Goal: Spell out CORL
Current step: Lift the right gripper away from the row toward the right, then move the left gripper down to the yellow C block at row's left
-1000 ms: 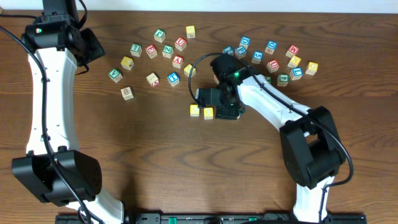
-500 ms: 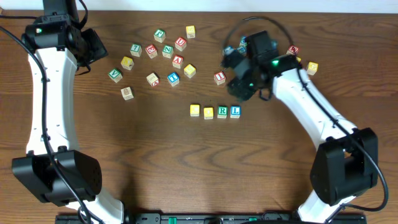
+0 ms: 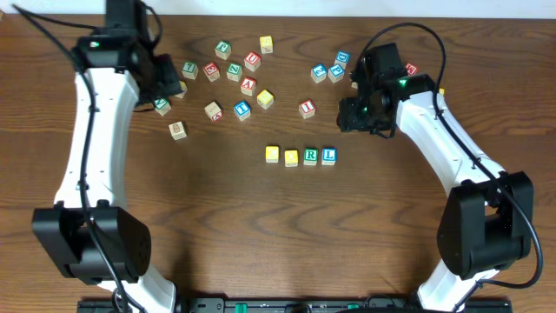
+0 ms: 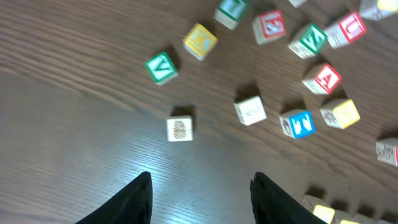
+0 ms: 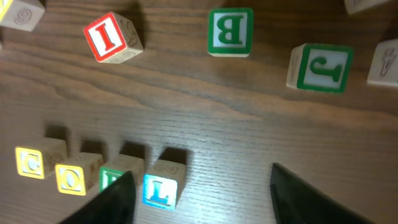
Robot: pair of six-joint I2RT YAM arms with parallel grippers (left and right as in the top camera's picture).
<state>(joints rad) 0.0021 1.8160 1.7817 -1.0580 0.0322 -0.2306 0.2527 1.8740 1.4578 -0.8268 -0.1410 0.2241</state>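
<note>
Where blocks line up side by side, we read row (image 3: 310, 156) as C, O, R, L. Right gripper (image 5: 199, 186) spread wide, empty, near L block (image 5: 158, 188). Left gripper (image 4: 201, 193) spread wide, empty.

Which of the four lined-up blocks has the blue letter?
The L block, at the row's right end in the overhead view. The C block and O block are yellow, the R block green.
</note>
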